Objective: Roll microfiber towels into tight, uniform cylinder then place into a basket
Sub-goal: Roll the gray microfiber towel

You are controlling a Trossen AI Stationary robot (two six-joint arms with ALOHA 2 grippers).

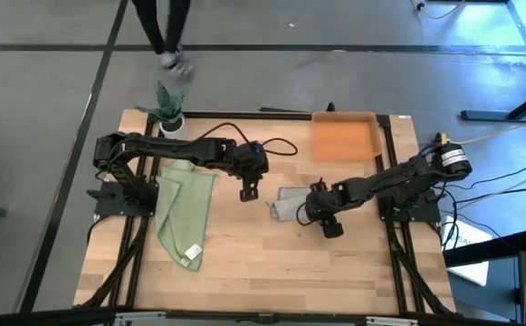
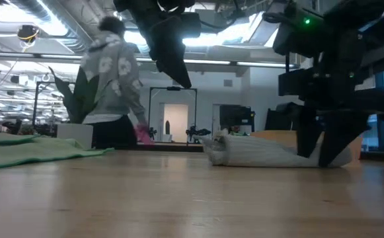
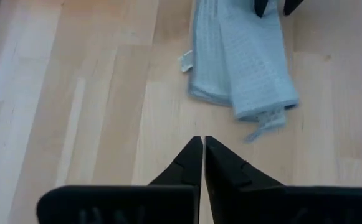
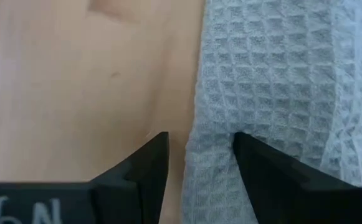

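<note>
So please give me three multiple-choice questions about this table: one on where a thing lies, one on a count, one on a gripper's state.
1. Where does the green towel lie?
A. inside the orange basket
B. flat on the table, on the left arm's side
C. held in the right gripper

2. How many towels are on the table?
A. one
B. two
C. four

3. How do the left gripper's fingers stand?
A. shut, holding nothing
B. wide open
C. shut on the grey towel

Answers:
1 B, the high view shows it spread under the left arm.
2 B, only the green towel and the grey towel show.
3 A, the left wrist view shows its fingertips touching above bare wood.
</note>
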